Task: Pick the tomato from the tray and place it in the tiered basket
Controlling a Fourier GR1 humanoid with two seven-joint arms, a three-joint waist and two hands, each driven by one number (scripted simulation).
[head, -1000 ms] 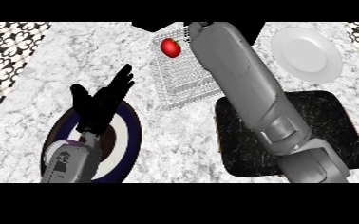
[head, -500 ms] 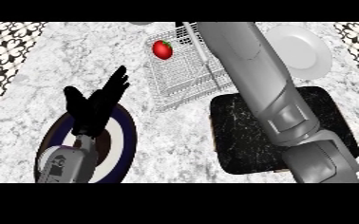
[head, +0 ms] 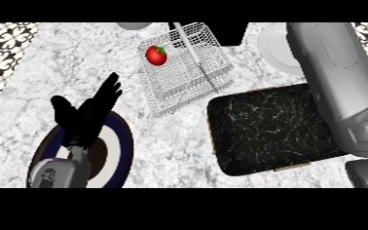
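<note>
Head view: tomato [head: 156,55] rests in the tiered basket [head: 208,53], tray [head: 273,129] bare; left robot hand [head: 86,112] open, right one unseen; the right forearm is well clear of the basket

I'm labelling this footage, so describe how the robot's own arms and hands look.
Both forearms are smooth grey casings with rounded edges. The left hand is matte black with slim fingers and a thumb. The right forearm looks bulkier; its hand is out of view.
</note>
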